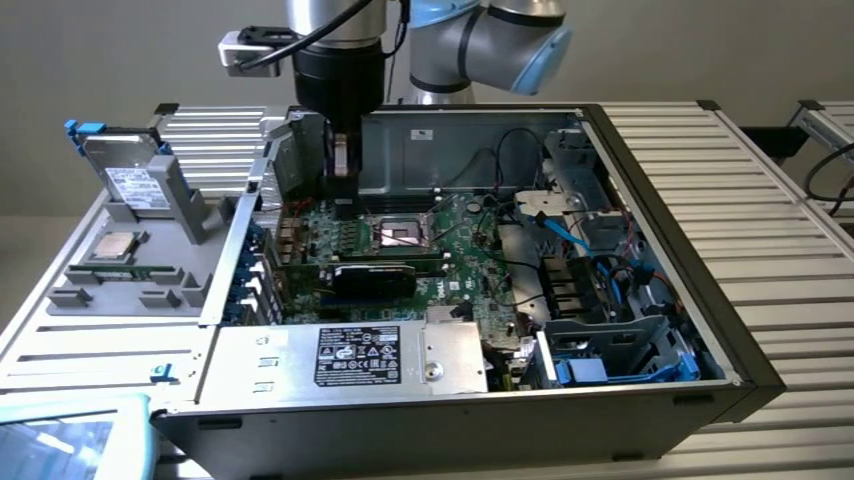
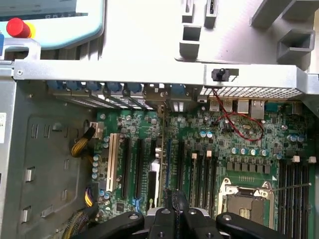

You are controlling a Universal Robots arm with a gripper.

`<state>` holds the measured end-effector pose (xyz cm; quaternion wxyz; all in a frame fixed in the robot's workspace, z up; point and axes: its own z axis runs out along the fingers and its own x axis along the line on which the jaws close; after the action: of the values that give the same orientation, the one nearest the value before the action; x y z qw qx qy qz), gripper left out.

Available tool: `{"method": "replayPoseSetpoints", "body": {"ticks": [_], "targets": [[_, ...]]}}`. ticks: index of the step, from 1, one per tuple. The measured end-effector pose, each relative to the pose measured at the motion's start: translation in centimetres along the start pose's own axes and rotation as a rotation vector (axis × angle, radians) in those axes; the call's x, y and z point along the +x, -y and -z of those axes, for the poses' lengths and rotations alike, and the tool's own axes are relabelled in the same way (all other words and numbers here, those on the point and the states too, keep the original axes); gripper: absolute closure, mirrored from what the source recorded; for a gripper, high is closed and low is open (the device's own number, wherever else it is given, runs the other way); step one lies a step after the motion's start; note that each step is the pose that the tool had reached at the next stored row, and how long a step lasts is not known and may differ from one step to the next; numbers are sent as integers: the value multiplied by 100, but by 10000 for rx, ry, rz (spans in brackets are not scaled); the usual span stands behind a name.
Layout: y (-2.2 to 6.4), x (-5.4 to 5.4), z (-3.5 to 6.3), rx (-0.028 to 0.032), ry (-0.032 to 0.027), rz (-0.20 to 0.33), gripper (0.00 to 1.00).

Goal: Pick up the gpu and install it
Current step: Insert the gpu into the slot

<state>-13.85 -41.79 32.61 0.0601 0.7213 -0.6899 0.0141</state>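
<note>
The gpu (image 1: pixel 372 272) stands on edge in a motherboard slot inside the open computer case (image 1: pixel 667 180), black cooler facing the exterior view's front. In the wrist view the gpu (image 2: pixel 161 149) is seen edge-on as a thin board running from the rear slot brackets towards my fingers. My gripper (image 1: pixel 344 185) hangs above the motherboard, beyond the card and near the case's back wall. Its black fingers (image 2: pixel 180 201) are shut together with nothing between them, just off the card's near end and apart from it.
The CPU socket (image 1: pixel 400 233) lies beside the gpu, and the power supply (image 1: pixel 360 356) with its label sits in front. A grey fixture (image 1: pixel 80 295) at the exterior view's left holds a drive (image 1: pixel 134 185), a processor and a memory stick. A pendant with a red button (image 2: pixel 17 27) lies outside the case.
</note>
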Motion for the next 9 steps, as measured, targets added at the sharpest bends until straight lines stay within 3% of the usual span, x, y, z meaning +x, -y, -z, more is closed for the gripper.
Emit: {"method": "replayPoseSetpoints", "body": {"ticks": [5,9], "targets": [[-123,68,-51,0,5,1,88],[-147,78,-65,2,5,2,88]]}}
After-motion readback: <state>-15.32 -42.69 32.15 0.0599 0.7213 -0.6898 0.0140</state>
